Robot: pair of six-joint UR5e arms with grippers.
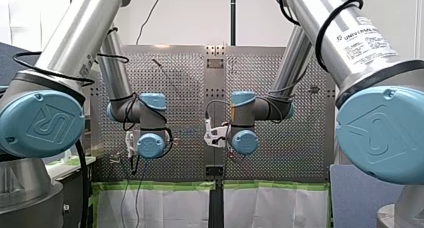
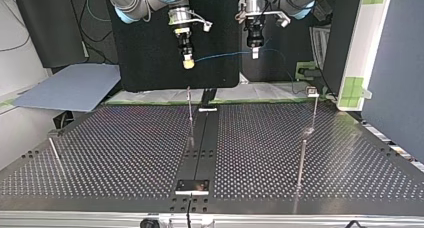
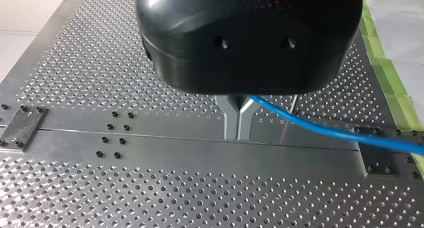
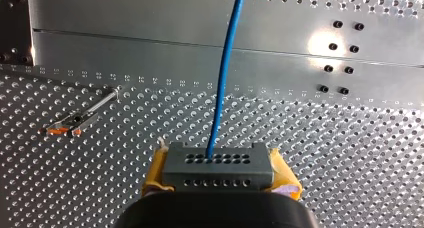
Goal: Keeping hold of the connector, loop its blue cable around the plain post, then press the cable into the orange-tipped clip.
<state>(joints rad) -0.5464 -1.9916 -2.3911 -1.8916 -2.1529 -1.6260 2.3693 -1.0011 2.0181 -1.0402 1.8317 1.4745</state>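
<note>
We view the grey perforated metal table (image 2: 125, 153) from our shoulder side, from its opposite edge, and closely from both wrists; all share its smooth centre strip (image 3: 200, 138).

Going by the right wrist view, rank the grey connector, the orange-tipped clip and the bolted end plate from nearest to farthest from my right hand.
1. Grey multi-hole connector block: clamped between my right hand's yellow pads.
2. Orange-tipped metal clip: on the perforated table, ahead and to one side.
3. Bolted metal end plate: farthest, beyond the clip.
</note>
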